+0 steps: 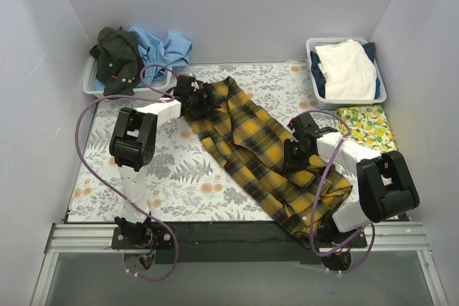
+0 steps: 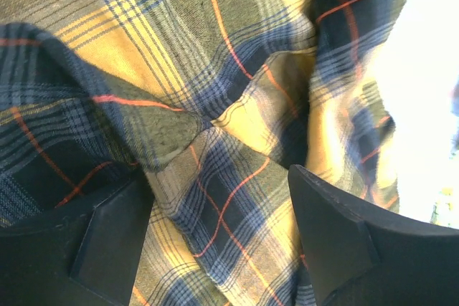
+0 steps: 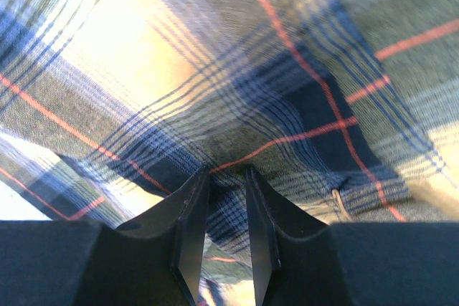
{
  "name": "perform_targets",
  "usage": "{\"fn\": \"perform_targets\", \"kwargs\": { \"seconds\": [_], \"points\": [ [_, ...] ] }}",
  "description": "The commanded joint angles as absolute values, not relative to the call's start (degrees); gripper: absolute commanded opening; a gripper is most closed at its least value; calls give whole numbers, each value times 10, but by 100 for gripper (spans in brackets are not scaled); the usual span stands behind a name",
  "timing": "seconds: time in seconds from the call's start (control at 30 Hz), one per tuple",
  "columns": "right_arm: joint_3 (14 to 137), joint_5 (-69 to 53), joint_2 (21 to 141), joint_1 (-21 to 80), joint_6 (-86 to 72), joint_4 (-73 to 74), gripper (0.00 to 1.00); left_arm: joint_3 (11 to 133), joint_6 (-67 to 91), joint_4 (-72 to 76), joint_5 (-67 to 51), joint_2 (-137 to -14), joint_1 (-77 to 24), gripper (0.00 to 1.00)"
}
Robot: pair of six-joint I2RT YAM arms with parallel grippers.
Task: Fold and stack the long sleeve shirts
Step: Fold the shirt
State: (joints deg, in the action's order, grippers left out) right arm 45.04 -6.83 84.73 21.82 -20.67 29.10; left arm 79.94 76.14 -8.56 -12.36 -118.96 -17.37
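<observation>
- The plaid shirt [image 1: 247, 145] lies diagonally across the middle of the frame, spread for folding.
- The left gripper [image 2: 219, 184], at the shirt's upper-left end, straddles a raised fold with its jaws wide, gripping nothing.
- The right gripper [image 3: 224, 173], centre right, is nearly closed over the cloth, probably to lift that edge.

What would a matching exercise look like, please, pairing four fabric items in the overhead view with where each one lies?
Things:
1. plaid shirt
2. light blue shirt
3. white garment
4. lemon-print cloth

Places:
A. inside the back right basket
B. spread diagonally across the middle
C. flat, just in front of that basket
D. heaped at back left beside a dark shirt

Pairs: 1-B, 2-D, 3-A, 4-C.
</observation>
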Motion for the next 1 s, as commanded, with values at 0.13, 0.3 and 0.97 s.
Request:
{"fn": "perform_targets", "kwargs": {
  "seconds": [0.13, 0.3, 0.97],
  "points": [
    [464, -100, 848, 221, -190, 320, 36, 945, 771, -62, -185, -1339, -202, 75],
    [560, -128, 924, 226, -158, 306, 36, 1088, 769, -79, -141, -1407, -200, 81],
    [561, 42, 733, 216, -147, 369, 46, 853, 750, -91, -210, -1101, -184, 82]
  ]
}}
